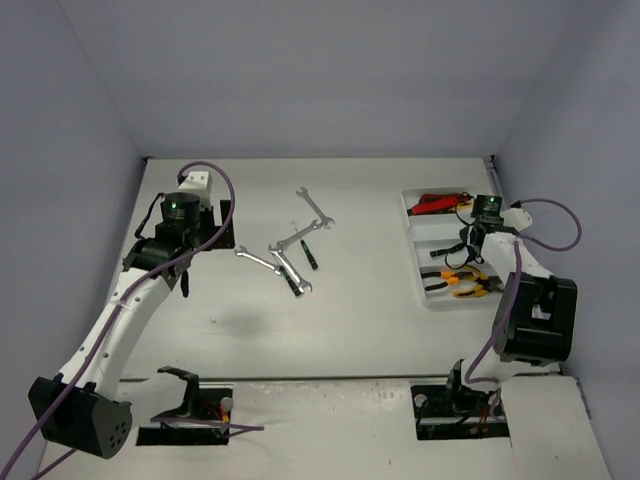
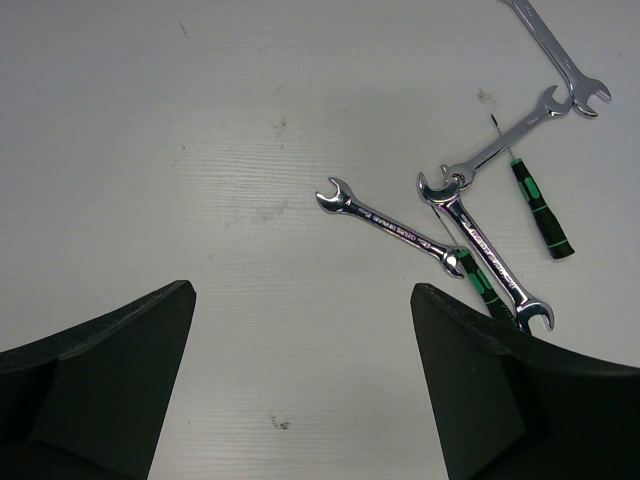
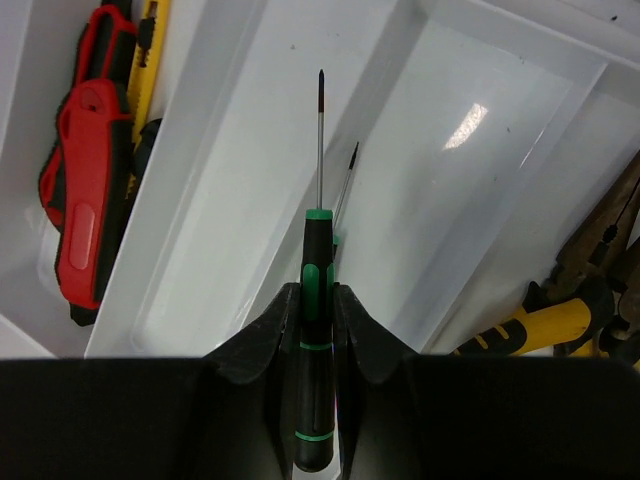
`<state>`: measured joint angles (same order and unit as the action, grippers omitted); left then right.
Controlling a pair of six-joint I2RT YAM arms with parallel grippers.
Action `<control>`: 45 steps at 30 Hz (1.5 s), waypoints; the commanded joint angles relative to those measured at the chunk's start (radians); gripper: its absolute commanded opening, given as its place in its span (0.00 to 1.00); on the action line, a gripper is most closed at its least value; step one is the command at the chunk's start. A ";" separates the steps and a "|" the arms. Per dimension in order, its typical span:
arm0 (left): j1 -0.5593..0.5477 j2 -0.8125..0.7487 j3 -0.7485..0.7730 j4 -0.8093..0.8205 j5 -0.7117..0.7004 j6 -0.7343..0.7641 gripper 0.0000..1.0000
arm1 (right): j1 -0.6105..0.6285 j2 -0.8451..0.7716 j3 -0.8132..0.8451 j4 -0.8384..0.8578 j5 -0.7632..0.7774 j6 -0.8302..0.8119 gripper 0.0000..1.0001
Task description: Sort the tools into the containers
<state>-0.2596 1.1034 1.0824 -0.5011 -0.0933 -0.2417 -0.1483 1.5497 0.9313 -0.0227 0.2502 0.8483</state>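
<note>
Grey table [image 1: 350,320], walled on three sides, carries all the work. One black-and-green screwdriver [image 3: 318,245] is clamped by its handle in the right gripper [image 3: 318,310], jaws shut on it, shaft pointing out ahead over the tray [image 3: 230,180] at the table's right. It hangs above a middle compartment that already has a screwdriver in it, apparently lined up lengthwise so it can drop in flat. A second thin shaft shows just beside it; that is the one lying in the tray. Red cutters [image 3: 85,170] fill the far compartment and yellow-handled pliers [image 3: 530,325] the near one, one kind to each. Well to the left, at mid-table, wrenches [image 2: 390,228] and two more screwdrivers lie unsorted, some overlapping. The left gripper [image 2: 302,300] hovers left of them, jaws wide and holding nothing, likely ready for the next pick.
</note>
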 commanded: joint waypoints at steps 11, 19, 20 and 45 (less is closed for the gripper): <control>0.000 -0.014 0.017 0.030 0.006 0.005 0.87 | -0.001 -0.025 0.001 0.035 -0.038 -0.030 0.53; 0.000 -0.019 0.017 0.029 0.006 0.007 0.87 | 0.261 -0.072 0.104 0.050 -0.140 -0.392 0.52; 0.000 -0.021 0.017 0.029 0.003 0.007 0.87 | 0.324 -0.064 0.120 0.049 -0.160 -0.417 0.52; 0.000 -0.044 0.008 0.039 -0.047 0.016 0.87 | 0.901 0.438 0.515 0.043 -0.228 -0.702 0.41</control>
<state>-0.2596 1.0740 1.0817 -0.5007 -0.1297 -0.2398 0.7532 1.9367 1.3612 -0.0030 0.0406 0.1818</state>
